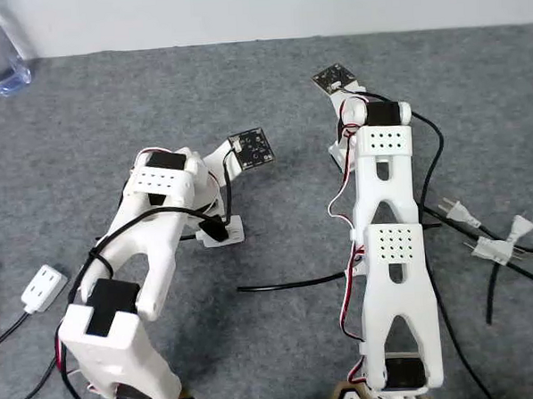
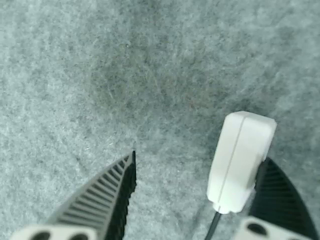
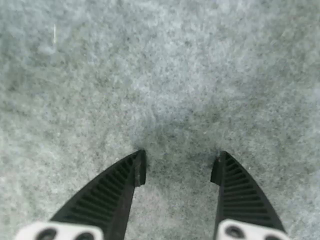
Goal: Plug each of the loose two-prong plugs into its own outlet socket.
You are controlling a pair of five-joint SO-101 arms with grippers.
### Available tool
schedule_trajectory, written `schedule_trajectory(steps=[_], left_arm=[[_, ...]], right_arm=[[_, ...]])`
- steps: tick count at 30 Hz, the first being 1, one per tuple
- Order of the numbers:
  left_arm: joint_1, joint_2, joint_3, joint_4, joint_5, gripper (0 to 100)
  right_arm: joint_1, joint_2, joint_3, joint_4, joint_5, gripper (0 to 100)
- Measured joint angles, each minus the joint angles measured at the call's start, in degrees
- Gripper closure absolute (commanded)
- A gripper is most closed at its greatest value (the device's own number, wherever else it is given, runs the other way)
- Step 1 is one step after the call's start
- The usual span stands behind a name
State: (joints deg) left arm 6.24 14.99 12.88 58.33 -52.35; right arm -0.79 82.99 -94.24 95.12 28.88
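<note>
While the left gripper point(image 2: 198, 159) stands released with a white outlet socket point(image 2: 240, 160) against one finger, likely to steady it, the right gripper point(image 3: 181, 153) hangs released over bare counter point(image 3: 150, 75), with the loose plugs point(image 1: 457, 211) well apart.

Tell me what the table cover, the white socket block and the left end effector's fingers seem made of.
Table cover: grey felt or low-pile carpet, matte, by its fuzzy fibres. Socket block: white moulded plastic, smooth with a slight sheen and a seam line. Fingers of the left end effector: black plastic, probably printed, matte, with ribbed inner faces.
</note>
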Motion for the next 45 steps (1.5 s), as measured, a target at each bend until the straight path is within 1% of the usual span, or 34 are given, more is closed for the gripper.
schedule_trajectory(steps=[7,10,13,15,19,22,26,30,33,35,37,42,45], left_arm=[[-3.5,0.0,-4.2,0.0,0.0,64],[-3.8,0.0,-4.3,0.0,0.0,64],[-3.6,0.0,-4.3,0.1,0.0,64],[-3.0,-0.2,-4.3,2.0,0.0,64],[0.5,-0.2,-4.3,5.9,0.4,64],[1.6,-0.2,-3.3,5.6,0.5,64],[1.5,0.1,-1.2,2.6,0.5,64],[1.6,3.2,-1.0,0.3,0.4,64],[1.6,6.5,-1.9,0.3,0.4,64],[1.6,8.9,-4.1,1.7,0.4,65],[1.6,10.9,-6.9,4.2,0.1,69],[2.1,14.2,-12.5,10.5,-0.2,83],[2.2,14.6,-13.7,13.0,-0.2,87]], right_arm=[[0.0,0.3,0.0,0.0,0.0,77.5],[0.0,0.3,0.0,0.0,0.0,77.5],[0.0,0.3,0.0,0.0,0.0,77.5],[0.0,0.3,0.0,0.0,0.0,77.5],[0.0,0.3,0.0,0.0,0.0,77.5],[0.0,0.3,0.0,0.0,0.0,77.5],[0.0,0.3,0.0,0.0,0.0,77.5],[0.0,0.3,0.0,0.0,0.0,77.5],[0.0,0.3,0.0,0.0,0.0,77.5],[0.0,0.3,0.0,0.0,0.0,77.5],[0.0,0.3,0.0,0.0,0.0,77.5],[0.0,0.3,0.0,0.0,0.0,77.5],[0.0,0.3,0.0,0.0,0.0,77.5]])
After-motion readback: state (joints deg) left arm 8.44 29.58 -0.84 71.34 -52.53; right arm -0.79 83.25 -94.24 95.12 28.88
